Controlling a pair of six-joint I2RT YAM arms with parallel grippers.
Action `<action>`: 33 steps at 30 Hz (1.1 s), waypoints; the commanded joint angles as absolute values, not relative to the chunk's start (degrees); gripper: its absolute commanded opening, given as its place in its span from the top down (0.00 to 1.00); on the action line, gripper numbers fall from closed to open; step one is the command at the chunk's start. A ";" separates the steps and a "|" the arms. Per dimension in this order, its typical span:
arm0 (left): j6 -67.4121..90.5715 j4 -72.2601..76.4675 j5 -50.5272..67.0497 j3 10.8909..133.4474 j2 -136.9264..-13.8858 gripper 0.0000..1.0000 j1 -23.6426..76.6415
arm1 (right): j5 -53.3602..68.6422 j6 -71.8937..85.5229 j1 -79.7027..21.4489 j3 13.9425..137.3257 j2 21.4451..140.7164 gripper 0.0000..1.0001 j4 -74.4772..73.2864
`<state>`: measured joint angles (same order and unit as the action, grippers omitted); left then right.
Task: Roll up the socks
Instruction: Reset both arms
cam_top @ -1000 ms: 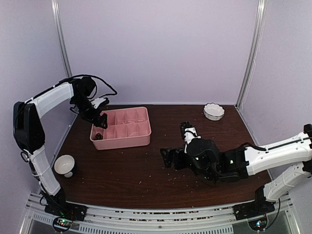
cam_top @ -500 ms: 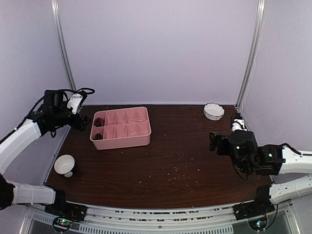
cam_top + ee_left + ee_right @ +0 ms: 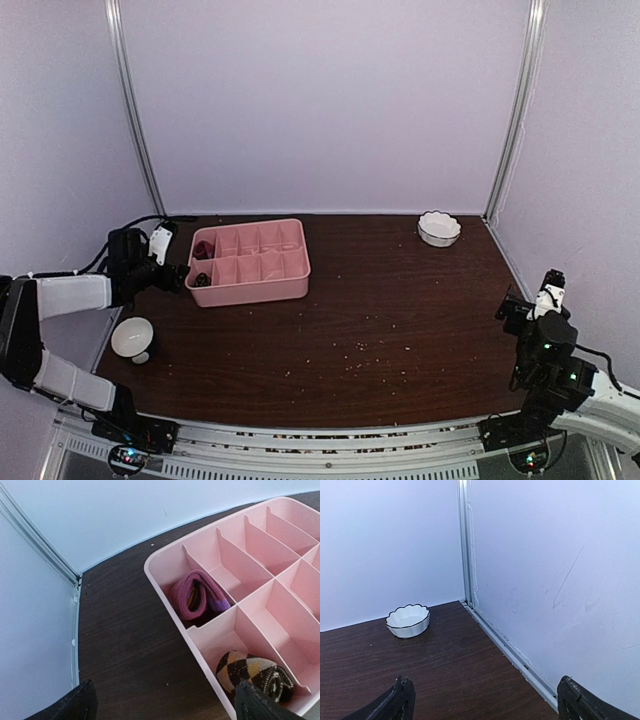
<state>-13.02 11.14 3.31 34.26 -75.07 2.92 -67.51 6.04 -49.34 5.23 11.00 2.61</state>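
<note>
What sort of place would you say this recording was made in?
Most likely a robotics lab test cell, not a home: plain walls joined by an aluminium post, a dark table enclosed on three sides, and a pink tray holding a pink sock and a checkered sock.

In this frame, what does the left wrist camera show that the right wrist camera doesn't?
Left wrist only: the pink divided tray, with the rolled magenta sock in its corner compartment and the checkered sock in the adjoining one. Right wrist only: a white scalloped bowl. Both: a metal corner post, the dark table, a pale wall, and an open gripper: left gripper, right gripper.
</note>
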 commanded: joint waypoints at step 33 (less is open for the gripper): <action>-1.58 58.35 -7.77 18.94 -81.68 0.02 -1.67 | -7.91 1.07 -3.87 14.63 77.56 0.00 61.05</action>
<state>-2.39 54.00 -6.92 18.24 -81.43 -1.45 -9.80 0.58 -4.56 14.87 77.28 55.48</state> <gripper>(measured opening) 0.980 0.995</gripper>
